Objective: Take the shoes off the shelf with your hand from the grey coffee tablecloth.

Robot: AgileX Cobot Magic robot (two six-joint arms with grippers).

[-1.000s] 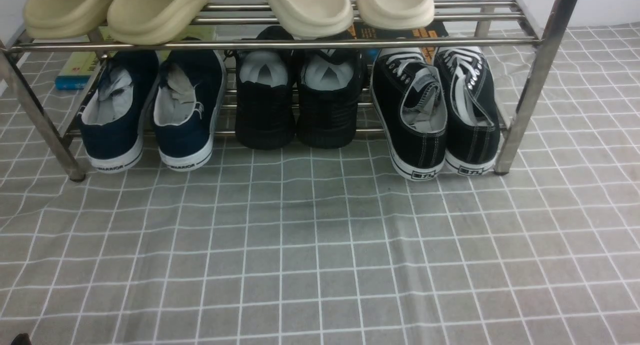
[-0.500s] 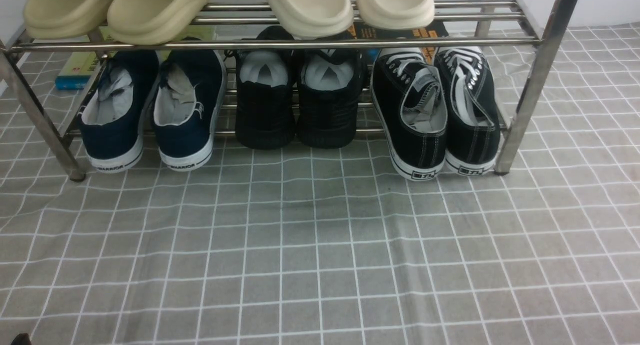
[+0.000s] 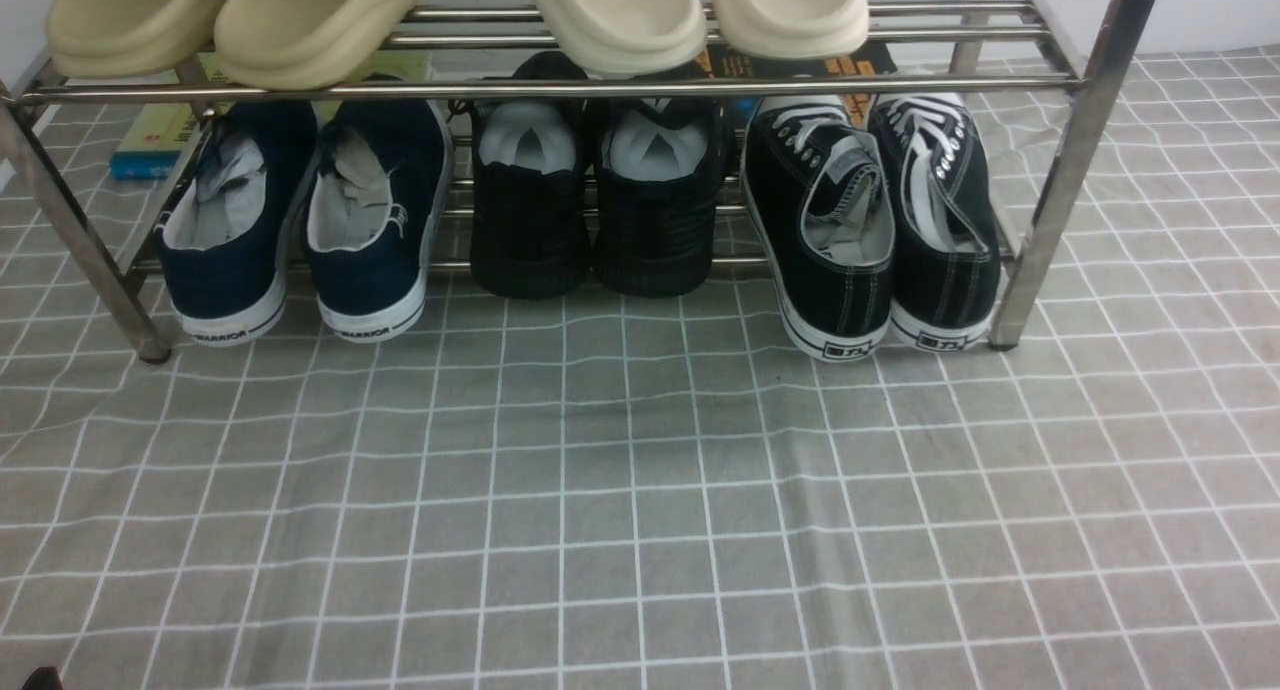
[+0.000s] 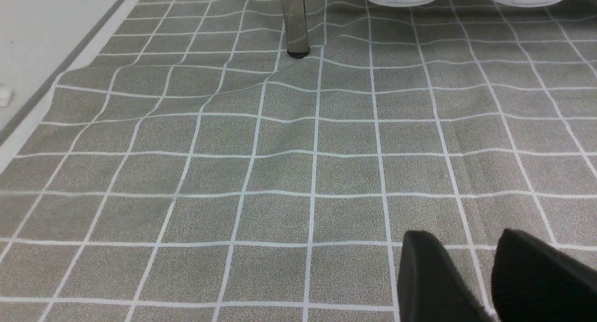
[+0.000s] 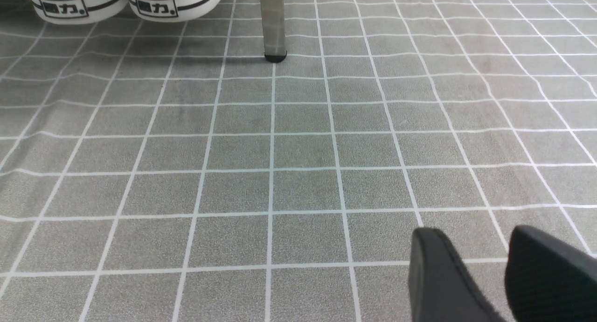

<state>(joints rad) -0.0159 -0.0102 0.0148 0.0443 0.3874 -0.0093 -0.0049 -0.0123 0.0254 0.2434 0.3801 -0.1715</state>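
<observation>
The black canvas sneakers [image 3: 870,220] with white laces and soles sit at the right end of the steel shelf's [image 3: 560,87] lower tier, heels toward me. Their white heels also show in the right wrist view [image 5: 126,2], beside a shelf leg [image 5: 273,28]. The shelf stands on the grey grid tablecloth [image 3: 640,510]. My left gripper [image 4: 466,247] hangs low over the cloth, short of the shelf's left leg [image 4: 294,23], its jaws a little apart and empty. My right gripper [image 5: 466,245] hangs the same way, short of the right leg, slightly open and empty. Of the grippers, only the left one's tip shows in the front view.
Navy white-soled shoes [image 3: 300,220] sit at the left of the lower tier, all-black knit shoes [image 3: 595,200] in the middle. Beige slippers [image 3: 450,15] lie on the top tier. Books [image 3: 160,135] lie behind the shelf. The cloth's left edge [image 4: 42,112] meets a white floor.
</observation>
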